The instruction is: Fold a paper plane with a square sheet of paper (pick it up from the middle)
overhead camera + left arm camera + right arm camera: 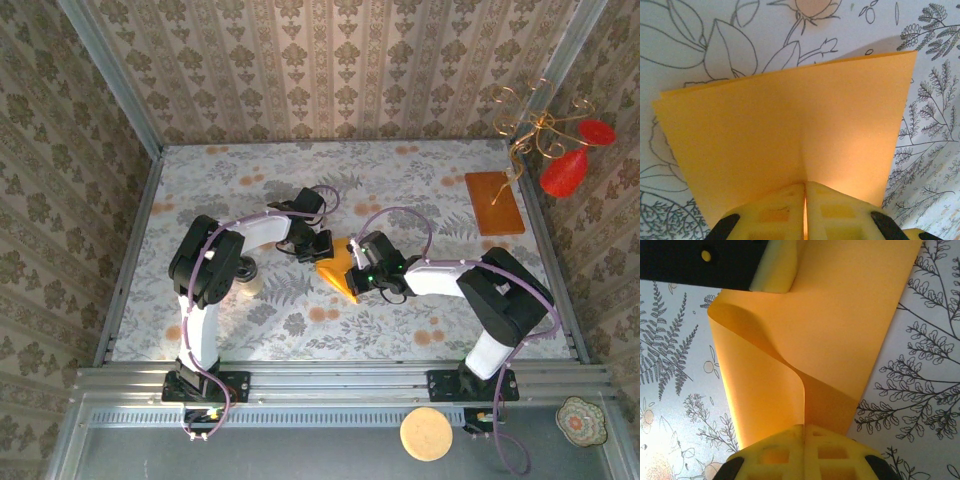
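Observation:
The square sheet of paper is bright orange-yellow and hangs between both grippers above the table's middle. My left gripper pinches its far edge; in the left wrist view the paper spreads out from the shut fingertips with a crease down its centre. My right gripper pinches the near edge; in the right wrist view the paper curls in an S-bend up from the shut gripper. The left gripper's finger shows at the top there. No finished plane shape is visible.
A darker brown-orange board lies at the back right of the floral table. Red ornaments on gold wire hang beside it. A round tan disc and a patterned dish sit beyond the front rail.

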Controlling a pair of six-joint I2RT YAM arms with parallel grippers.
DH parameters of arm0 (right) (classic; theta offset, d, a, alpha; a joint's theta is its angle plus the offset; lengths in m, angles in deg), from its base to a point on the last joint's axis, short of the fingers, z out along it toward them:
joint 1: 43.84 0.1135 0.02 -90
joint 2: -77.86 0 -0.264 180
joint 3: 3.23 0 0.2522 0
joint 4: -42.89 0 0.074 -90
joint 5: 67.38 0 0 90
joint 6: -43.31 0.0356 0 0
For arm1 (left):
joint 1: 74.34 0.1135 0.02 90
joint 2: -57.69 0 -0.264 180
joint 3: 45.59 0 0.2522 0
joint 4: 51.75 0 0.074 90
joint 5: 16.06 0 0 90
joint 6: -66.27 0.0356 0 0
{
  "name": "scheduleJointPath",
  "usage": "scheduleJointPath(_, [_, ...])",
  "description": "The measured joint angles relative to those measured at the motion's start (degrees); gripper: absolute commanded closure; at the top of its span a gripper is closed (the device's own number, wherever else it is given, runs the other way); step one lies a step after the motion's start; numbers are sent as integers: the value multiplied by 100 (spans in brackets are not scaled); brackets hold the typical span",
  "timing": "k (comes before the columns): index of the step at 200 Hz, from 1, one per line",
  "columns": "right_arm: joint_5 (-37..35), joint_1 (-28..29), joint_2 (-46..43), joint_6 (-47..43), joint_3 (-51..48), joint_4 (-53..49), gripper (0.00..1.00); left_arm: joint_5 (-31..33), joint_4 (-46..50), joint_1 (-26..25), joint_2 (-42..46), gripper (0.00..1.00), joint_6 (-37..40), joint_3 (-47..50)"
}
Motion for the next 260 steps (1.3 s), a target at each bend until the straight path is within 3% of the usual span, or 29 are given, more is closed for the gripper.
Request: scheduleJointPath(260, [0, 0, 68, -17, 208, -125, 100, 26, 271, 81, -111, 90, 131, -190])
